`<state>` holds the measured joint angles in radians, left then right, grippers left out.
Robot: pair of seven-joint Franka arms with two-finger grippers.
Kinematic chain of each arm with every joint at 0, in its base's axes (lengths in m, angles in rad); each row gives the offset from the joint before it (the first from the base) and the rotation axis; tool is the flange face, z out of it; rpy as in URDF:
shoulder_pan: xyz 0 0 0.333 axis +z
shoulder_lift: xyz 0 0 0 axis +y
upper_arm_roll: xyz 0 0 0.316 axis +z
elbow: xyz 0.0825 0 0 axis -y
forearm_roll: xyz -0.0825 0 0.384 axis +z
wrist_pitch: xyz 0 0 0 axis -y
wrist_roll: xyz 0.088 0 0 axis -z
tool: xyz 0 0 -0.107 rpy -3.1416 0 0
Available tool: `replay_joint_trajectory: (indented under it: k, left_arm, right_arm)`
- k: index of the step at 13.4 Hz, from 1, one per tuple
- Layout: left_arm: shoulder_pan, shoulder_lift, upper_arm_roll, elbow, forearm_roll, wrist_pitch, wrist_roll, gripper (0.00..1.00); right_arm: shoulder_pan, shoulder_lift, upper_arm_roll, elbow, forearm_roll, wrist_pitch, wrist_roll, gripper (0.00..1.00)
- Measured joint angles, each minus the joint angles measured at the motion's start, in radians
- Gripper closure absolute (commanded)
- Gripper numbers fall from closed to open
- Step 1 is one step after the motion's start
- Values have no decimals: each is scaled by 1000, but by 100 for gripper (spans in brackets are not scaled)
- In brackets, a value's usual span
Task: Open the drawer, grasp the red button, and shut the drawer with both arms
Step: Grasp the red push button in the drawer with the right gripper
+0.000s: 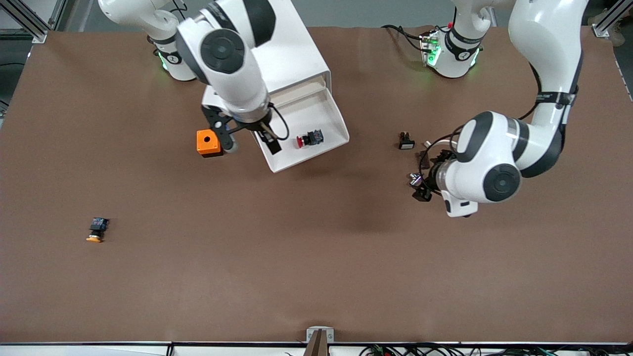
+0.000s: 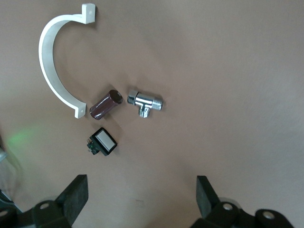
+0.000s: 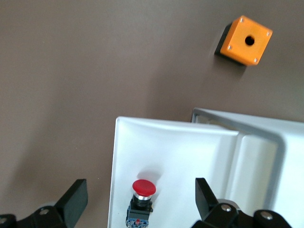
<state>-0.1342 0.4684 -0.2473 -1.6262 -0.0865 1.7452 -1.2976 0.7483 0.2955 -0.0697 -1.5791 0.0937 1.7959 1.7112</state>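
While the right gripper (image 1: 249, 139) hangs spread over the open drawer (image 1: 330, 106), the left gripper (image 2: 142, 199) hovers spread.

Brown table (image 1: 316, 277) carries cabinet (image 1: 296, 54), orange cube (image 1: 208, 143) (holed), yellow-capped button (image 1: 97, 230)

Glossy white jointed arms (image 1: 544, 59) with black bands, round dark joint caps, black cables, black hands.

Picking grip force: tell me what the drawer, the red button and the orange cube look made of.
Drawer: white plastic by the look, smooth with a slight sheen and rounded moulded corners. Button: glossy red cap, likely plastic, over what seems a metal collar, on a black-and-blue body. Orange cube: matte plastic shell on a black base.
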Motion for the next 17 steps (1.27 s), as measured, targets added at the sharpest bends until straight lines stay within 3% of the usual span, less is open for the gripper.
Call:
replay_joint_trajectory:
  k: [6,17]
  left_arm:
    - [-110,-5,-20,-88,97,69,0,0]
    - [-111,-24,-84,-100,108,325,49,0]
  right_arm:
    - [57,78,-3,0,-17,92,131,0]
    - [142,166,-4,0,-31,199,207,0]
